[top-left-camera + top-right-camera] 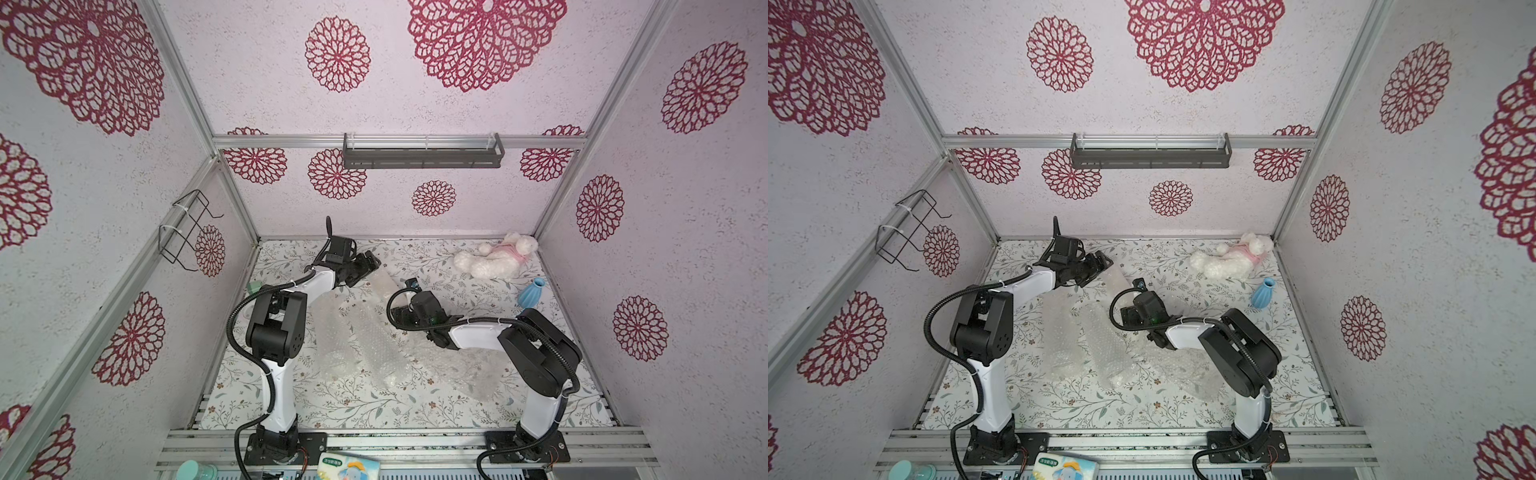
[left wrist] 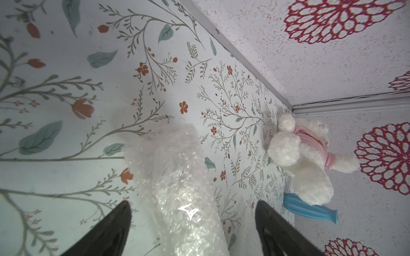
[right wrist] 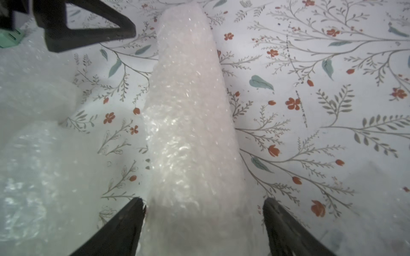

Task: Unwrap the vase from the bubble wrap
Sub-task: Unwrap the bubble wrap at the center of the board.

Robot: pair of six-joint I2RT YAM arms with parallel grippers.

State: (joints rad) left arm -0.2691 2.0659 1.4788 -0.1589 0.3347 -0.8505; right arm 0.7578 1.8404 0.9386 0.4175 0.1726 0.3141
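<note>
The vase is light blue and ribbed; it stands bare and upright at the right back of the table, also in a top view and the left wrist view. Clear bubble wrap lies crumpled across the table's middle, and a rolled strip of it runs toward the back. My left gripper is open over the far end of that strip, its fingers apart from it on both sides. My right gripper is open astride the strip. One finger brushes the strip's edge.
A white plush toy in pink lies at the back right, close to the vase. A green object sits behind the left arm. A wire rack hangs on the left wall and a grey shelf on the back wall.
</note>
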